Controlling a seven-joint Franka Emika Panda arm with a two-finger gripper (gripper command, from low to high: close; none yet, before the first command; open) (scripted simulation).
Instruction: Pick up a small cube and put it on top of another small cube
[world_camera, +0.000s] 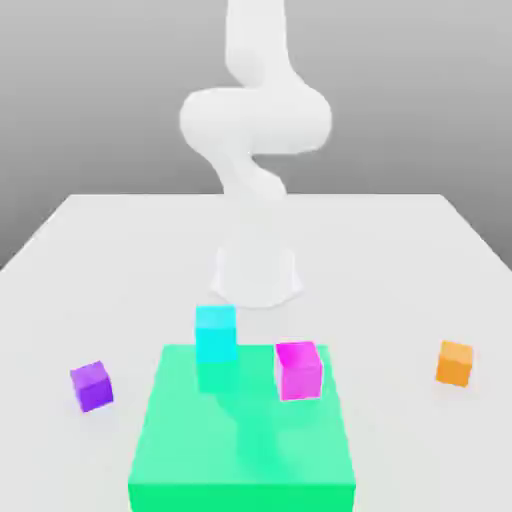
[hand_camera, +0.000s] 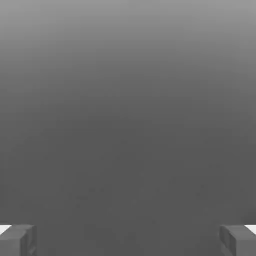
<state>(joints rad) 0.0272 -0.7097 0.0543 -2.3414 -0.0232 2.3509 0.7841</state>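
Four small cubes show in the exterior view. A cyan cube (world_camera: 215, 333) stands at the far edge of a flat green slab (world_camera: 243, 450). On the slab's far right part sits a magenta cube (world_camera: 298, 369). A purple cube (world_camera: 91, 386) lies on the white table at the exterior view's left, and an orange cube (world_camera: 454, 363) lies at its right. In the hand view my gripper (hand_camera: 128, 240) is open, its two grey fingertips (hand_camera: 17, 240) far apart with nothing between them, facing plain grey background.
The white arm (world_camera: 255, 120) rises from its base (world_camera: 257, 272) behind the slab and runs up past the picture's top. The white table (world_camera: 400, 260) stretches wide around the slab, with its edges at both sides.
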